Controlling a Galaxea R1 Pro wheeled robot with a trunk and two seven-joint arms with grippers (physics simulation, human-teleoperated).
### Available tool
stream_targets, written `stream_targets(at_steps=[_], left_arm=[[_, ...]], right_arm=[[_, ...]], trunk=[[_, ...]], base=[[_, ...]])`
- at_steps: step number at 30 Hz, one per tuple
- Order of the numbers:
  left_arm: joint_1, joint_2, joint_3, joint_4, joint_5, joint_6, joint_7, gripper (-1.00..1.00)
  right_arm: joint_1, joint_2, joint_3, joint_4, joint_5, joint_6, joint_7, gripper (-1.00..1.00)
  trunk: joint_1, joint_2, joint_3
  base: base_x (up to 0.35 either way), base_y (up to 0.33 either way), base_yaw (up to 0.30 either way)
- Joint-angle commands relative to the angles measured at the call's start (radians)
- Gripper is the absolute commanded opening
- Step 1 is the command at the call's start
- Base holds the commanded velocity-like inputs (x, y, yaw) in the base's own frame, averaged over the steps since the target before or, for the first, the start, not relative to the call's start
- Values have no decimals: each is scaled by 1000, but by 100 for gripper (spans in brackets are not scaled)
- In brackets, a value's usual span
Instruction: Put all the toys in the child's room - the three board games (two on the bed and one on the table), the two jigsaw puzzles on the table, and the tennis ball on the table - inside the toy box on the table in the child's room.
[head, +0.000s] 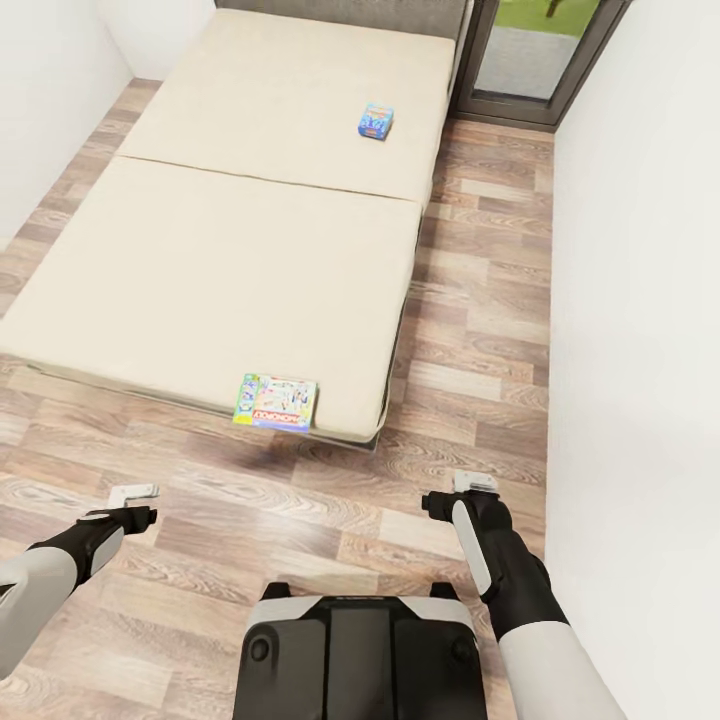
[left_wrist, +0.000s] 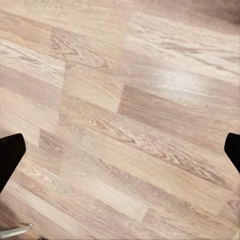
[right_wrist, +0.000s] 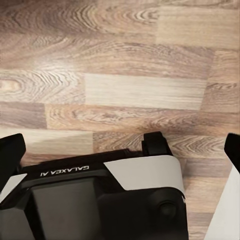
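Both arms hang low over the plank floor (head: 300, 520) just ahead of the robot's base (head: 360, 655). The left gripper (head: 133, 494) and the right gripper (head: 475, 484) each have their fingers spread wide, with nothing between them. Just beyond and between the two, a yellow-green-red board game (head: 275, 402) lies at the near edge of the bed (head: 200, 270). Far beyond the right gripper, a blue board game (head: 375, 121) rests on the mattress near the headboard.
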Motion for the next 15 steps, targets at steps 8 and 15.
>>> stream_targets(at_steps=[8, 15], left_arm=[[2, 0, 1, 0, -11, 4, 1, 100], [30, -9, -7, -1, -11, -1, 4, 100]], right_arm=[[0, 1, -2, -1, -11, 2, -8, 100], [0, 1, -1, 2, -11, 1, -8, 100]], trunk=[[1, -1, 12], [1, -1, 24]], base=[[0, 0, 0], [0, 0, 0]])
